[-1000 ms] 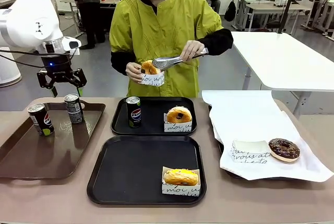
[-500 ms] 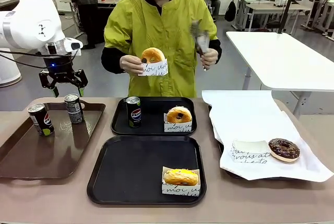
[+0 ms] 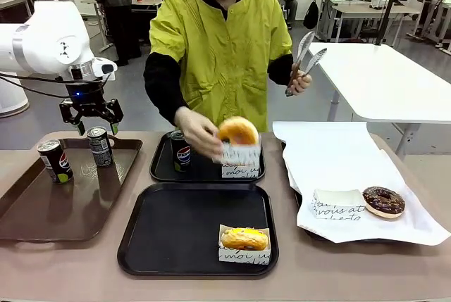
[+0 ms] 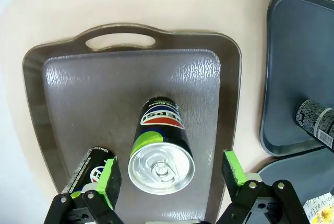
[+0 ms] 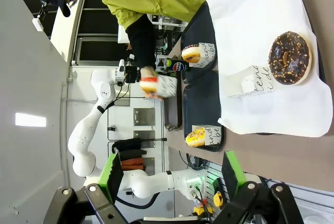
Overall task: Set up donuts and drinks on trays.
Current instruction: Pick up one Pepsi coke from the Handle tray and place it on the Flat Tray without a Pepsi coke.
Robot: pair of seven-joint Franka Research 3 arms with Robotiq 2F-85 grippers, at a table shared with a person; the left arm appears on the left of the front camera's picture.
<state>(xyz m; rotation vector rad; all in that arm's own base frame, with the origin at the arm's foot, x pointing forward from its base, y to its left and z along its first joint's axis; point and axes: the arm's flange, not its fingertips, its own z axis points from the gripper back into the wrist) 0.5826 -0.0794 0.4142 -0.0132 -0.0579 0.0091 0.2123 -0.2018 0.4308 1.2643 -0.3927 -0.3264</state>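
4 donuts: person's hand (image 3: pixel 197 133) is holding sleeved donut (image 3: pixel 238 131) over far black tray (image 3: pixel 161 168), where 2nd donut (image 5: pixel 191 53) & 1 Pepsi can (image 3: pixel 181 155) are sitting. Yellow-iced donut (image 3: pixel 244 238) is lying on near black tray (image 3: pixel 176 231), choc donut (image 3: pixel 383 201) on white paper (image 3: pixel 331 154). 2 more are standing on brown tray (image 3: pixel 42 210): front can (image 3: pixel 55 161), and rear can (image 3: pixel 99 146) w/ left gripper (image 3: pixel 96 127) hovering spread above it. Right gripper (image 5: pixel 169 169) spread too.

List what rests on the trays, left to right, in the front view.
Leftmost Pepsi can, second can, third can, sleeved donut, yellow-iced donut, empty paper sleeve, chocolate donut.
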